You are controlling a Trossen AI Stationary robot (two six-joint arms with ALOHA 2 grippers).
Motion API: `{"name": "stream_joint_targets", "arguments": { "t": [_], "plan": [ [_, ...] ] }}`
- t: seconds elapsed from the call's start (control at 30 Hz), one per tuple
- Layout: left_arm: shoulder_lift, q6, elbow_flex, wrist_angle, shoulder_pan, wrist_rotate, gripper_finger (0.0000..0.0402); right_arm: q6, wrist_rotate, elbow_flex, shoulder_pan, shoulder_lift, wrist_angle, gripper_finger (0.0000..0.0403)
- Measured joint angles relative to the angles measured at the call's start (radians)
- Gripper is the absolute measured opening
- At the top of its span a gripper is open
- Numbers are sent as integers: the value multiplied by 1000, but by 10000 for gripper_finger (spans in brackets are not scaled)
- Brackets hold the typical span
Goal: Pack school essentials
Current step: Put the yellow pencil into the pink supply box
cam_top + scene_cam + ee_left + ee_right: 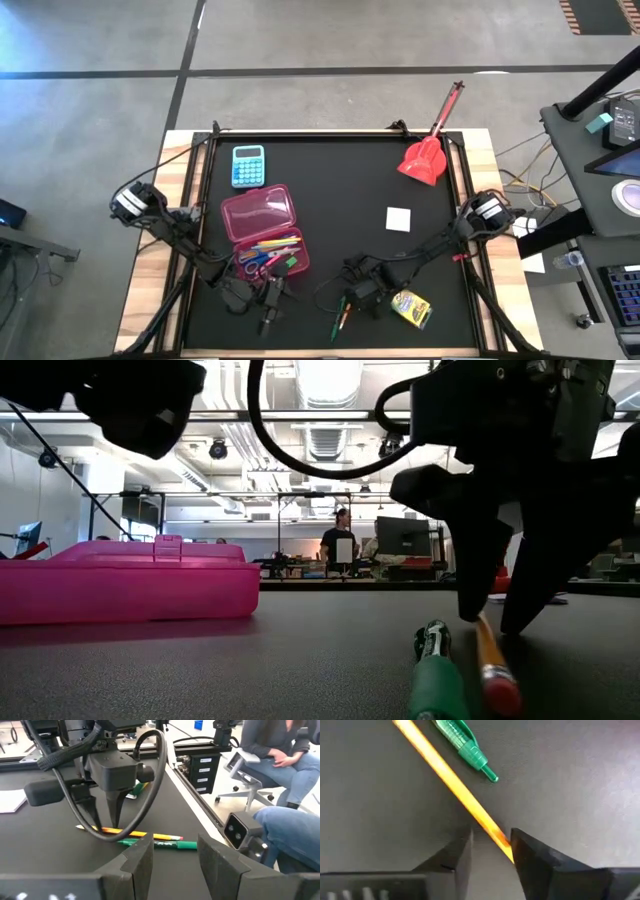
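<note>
**Right gripper straddles the orange pencil at the near edge of the mat**

Right gripper [490, 851] points straight down at the lower centre of the high view, its two dark fingers spread to either side of the orange pencil [451, 790], which lies flat on the black mat [340, 190]; the fingers are not yet pressed together on it. The pencil is a thin, smooth shaft, and the low view shows its pink eraser tip at the bottom right. Just beside it lies a green pen [434, 675], glossy plastic with a narrow tip seen only in the right wrist view. The two lie nearly parallel.

Left gripper [172, 860] sits low at the bottom of the high view, left of the pencil, fingers apart and holding nothing.

Right of the pencil in the high view rests a small yellow-green crayon box [411, 308], tilted. To the left stands a pink plastic case [262, 228], lid open, with coloured pencils and blue-handled scissors [255, 264] inside; the low view shows only its translucent side wall. A white paper square [399, 218] lies centre right. Farther up are a blue calculator [248, 165] at the upper left and a red scoop [428, 150] at the upper right. Beyond the table, a person [342, 543] stands in the room.
</note>
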Motion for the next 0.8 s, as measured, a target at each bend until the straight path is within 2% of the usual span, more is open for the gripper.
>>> {"name": "stream_joint_targets", "arguments": {
  "t": [0.3,0.6,0.8],
  "plan": [
    [0,0,0,-1,31,0,136,133,-60,-8,-16,0,1,55],
    [0,0,0,-8,42,0,136,127,-102,-5,-17,-5,-30,20],
    [0,0,0,-8,42,0,136,109,-142,10,-16,-34,-116,14]
  ]
}}
